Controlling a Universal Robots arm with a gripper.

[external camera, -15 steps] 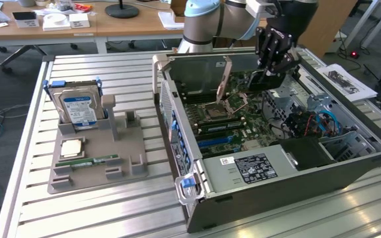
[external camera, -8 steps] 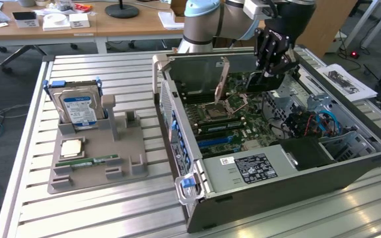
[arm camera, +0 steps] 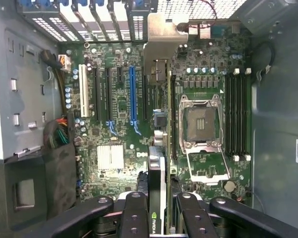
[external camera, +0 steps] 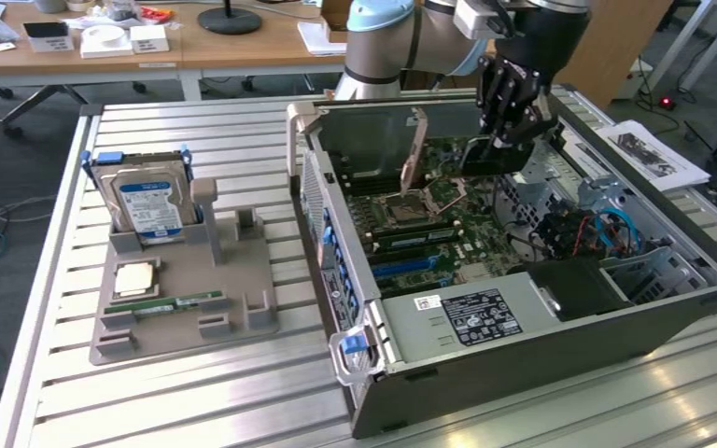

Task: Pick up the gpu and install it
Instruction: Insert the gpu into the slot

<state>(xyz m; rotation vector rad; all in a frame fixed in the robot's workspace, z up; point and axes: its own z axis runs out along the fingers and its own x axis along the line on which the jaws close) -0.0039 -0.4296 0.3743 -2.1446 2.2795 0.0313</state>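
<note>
I have the card gripped, held inside the open case.

The black multi-fingered gripper (arm camera: 160, 204) is clamped on the gpu (arm camera: 157, 168), a thin green circuit card with a black cooler block and a silver end bracket. I see it edge-on over the green motherboard (arm camera: 114, 109), between the long blue expansion slot (arm camera: 133, 94) and the empty silver processor socket (arm camera: 201, 121). Its bracket points at the slotted rear wall of the grey metal computer case (external camera: 558, 355). The case stands on the slatted aluminium worktop (external camera: 209, 392).
</note>
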